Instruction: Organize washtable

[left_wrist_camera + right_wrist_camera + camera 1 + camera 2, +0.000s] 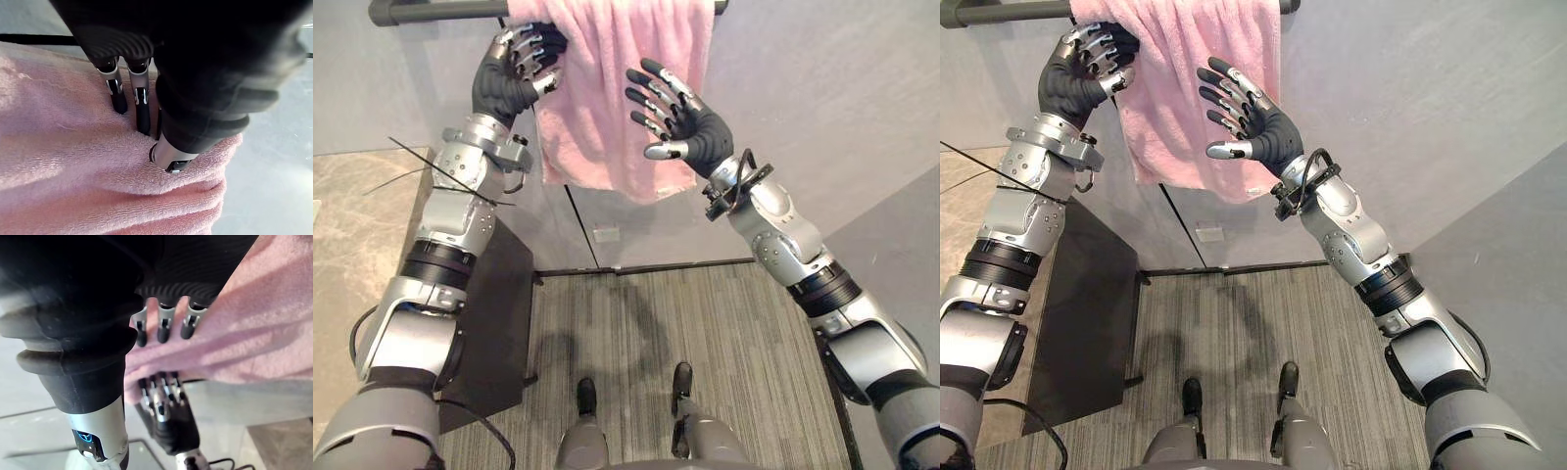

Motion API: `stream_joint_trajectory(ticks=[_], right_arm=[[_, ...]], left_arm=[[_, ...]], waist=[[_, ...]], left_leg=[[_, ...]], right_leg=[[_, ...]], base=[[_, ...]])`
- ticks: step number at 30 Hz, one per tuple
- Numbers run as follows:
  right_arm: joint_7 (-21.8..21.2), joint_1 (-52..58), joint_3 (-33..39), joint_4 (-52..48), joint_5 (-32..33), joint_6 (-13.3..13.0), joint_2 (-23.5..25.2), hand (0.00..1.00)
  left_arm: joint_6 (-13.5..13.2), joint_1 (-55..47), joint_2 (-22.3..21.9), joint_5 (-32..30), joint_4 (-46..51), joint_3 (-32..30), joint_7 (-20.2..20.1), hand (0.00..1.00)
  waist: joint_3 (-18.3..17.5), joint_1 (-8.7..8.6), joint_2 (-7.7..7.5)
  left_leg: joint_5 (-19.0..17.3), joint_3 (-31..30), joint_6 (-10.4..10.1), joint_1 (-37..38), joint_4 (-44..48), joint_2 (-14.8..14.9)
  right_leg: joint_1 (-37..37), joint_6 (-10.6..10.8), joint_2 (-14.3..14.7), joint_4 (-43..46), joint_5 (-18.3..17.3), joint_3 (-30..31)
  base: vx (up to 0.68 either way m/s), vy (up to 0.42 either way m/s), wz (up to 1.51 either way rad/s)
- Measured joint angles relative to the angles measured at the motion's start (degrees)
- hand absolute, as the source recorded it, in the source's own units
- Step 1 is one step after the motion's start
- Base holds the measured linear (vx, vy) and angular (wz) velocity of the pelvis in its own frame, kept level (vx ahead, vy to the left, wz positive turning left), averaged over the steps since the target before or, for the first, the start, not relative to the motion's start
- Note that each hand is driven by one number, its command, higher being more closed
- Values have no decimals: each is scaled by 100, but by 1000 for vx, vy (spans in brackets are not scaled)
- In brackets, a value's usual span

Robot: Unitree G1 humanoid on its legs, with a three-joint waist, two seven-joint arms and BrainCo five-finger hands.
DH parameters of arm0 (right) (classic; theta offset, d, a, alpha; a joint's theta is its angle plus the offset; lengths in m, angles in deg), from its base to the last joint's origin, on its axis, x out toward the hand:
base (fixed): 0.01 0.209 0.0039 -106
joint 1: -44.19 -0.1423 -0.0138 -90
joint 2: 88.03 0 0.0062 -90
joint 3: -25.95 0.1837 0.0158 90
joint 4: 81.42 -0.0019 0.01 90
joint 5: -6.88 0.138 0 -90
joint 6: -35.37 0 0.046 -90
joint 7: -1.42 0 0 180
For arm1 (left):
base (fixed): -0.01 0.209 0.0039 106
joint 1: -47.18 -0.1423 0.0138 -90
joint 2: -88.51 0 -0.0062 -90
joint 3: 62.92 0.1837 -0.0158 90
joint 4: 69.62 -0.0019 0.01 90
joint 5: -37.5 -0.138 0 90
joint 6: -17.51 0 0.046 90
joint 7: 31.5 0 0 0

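A pink towel (607, 88) hangs over a dark rail (431, 12) on the grey wall. My left hand (514, 69) is raised to the towel's left edge just under the rail, its fingers open at the cloth. In the left wrist view its fingers (139, 105) and thumb are open at the towel (73, 161). My right hand (1258, 122) is held up in front of the towel's middle, fingers straight and spread, holding nothing. The right wrist view shows its straight fingertips (164, 330) close to the towel (254, 328).
A marble counter (352, 225) with a dark cabinet side (499, 313) stands at the left. Thin dark sticks (421, 162) poke out over its edge near my left forearm. Striped carpet (734, 333) covers the floor below. A small wall outlet (605, 235) sits under the towel.
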Motion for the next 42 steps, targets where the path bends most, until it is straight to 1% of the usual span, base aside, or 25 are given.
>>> stream_joint_trajectory(ticks=[2, 4, 6, 8, 10, 13, 15, 17, 18, 22, 26, 29, 31, 34, 37, 38, 42], right_arm=[[-14, 79, -1, 0, 0, 7, -121, 0], [-93, 125, -2, 0, 0, 11, -206, 0], [-162, 194, -44, -1, -1, 17, -214, 0], [-262, 265, -75, -2, -4, 25, -215, 0], [-271, 307, -92, -2, -6, 26, -216, 0], [-347, 377, -142, -2, -9, 48, -221, 0], [-351, 377, -287, -2, -10, 74, -280, 0], [-358, 396, -403, -2, -9, 90, -297, 0], [-360, 420, -509, -1, -9, 96, -300, 0], [-361, 439, -586, -1, -9, 112, -293, 0], [-360, 438, -761, -1, -9, 119, -255, 0], [-352, 438, -762, -1, -9, 119, -66, 0], [-344, 438, -763, -2, -10, 119, 25, 0], [-335, 437, -763, -4, -11, 119, 67, 0], [-320, 434, -755, -15, -11, 119, 67, 0], [-309, 435, -744, -16, -11, 118, 66, 0], [-220, 433, -518, -80, -8, 111, 44, 0]], left_arm=[[39, -363, 410, 24, 485, 2, -290, 0], [46, -528, 624, 124, 690, 1, -506, 0], [56, -769, 840, 250, 880, -10, -771, 0], [65, -936, 912, 318, 994, -13, -957, 0], [72, -1024, 933, 336, 1063, -12, -1032, 0], [136, -1248, 1042, 349, 1328, 26, -1180, 0], [169, -1268, 1138, 353, 1433, 175, -1294, 0], [203, -1269, 1183, 469, 1532, 373, -1467, 0], [231, -1269, 1188, 488, 1638, 548, -1575, 0], [290, -1268, 1199, 514, 1790, 849, -1768, 0], [307, -1262, 1253, 517, 1790, 1137, -1768, 0], [310, -1255, 1251, 500, 1777, 1460, -1756, 0], [314, -1240, 1248, 461, 1748, 1564, -1733, 0], [309, -1164, 1193, 447, 1590, 1586, -1616, 0], [310, -888, 984, 436, 1167, 1587, -1460, 0], [311, -780, 924, 435, 1013, 1587, -1385, 0], [303, -326, 761, 432, 581, 1581, -1202, 0]], waist=[[0, 11, 0], [0, 23, 0], [-1, 79, 0], [-1, 115, 1], [-2, 117, 3], [-6, 67, 7], [-21, 24, 18], [-52, 15, 61], [-95, 12, 111], [-191, 4, 201], [-285, -18, 199], [-294, -76, 187], [-300, -81, 178], [-323, -91, 153], [-345, -105, 123], [-344, -135, 123], [-346, -159, 121]], left_leg=[[-3, -12, 1, 59, 0, -5], [-4, -22, 0, 74, 0, -7], [-5, -28, 0, 106, -1, -12], [-4, -29, 2, 118, -3, -9], [-5, -28, 4, 129, -4, -5], [-6, -25, 6, 157, -8, 11], [-5, -24, 3, 164, -9, 18], [-2, -14, -1, 170, -9, 17], [-1, -5, -2, 175, -8, 16], [-1, 17, -2, 187, -5, 14], [-2, 73, -2, 196, -3, 5], [-3, 85, -1, 196, -3, 1], [-4, 91, -1, 186, -3, 2], [-4, 120, -2, 87, -4, 2], [2, 158, -4, -64, -5, 2], [2, 158, -4, -89, -6, 3], [4, 168, -3, -222, -6, 8]], right_leg=[[97, 2, -7, -6, -2, -12], [125, 3, -12, -27, -3, -17], [165, 16, -21, -29, -15, -14], [174, 15, -20, -29, -15, -5], [180, 15, -18, -29, -15, -3], [199, 16, -21, -29, -16, 3], [204, 15, -24, -29, -16, 5], [203, 15, -26, -29, -16, 16], [202, 15, -22, -29, -16, 21], [193, 15, -6, -27, -15, 52], [159, 16, 5, -27, -14, 132], [148, 16, 10, -28, -13, 152], [130, 16, 13, -28, -13, 167], [17, 16, 12, -28, -13, 181], [-151, 10, 4, -27, 33, 179], [-175, 4, 4, -26, 39, 176], [-320, -9, 6, -5, 77, 181]], base=[[11, 36, 11], [-21, 32, 9], [-41, 25, 4], [-55, 21, 0], [-39, 13, -2], [-27, 12, -2], [0, 0, 0], [9, 12, -2], [0, 0, 0], [36, 25, -6], [27, 24, -9], [-2, 11, -1], [-8, 14, -2], [-14, 11, -3], [-19, 23, -5], [0, 32, -3], [11, 18, -2]])
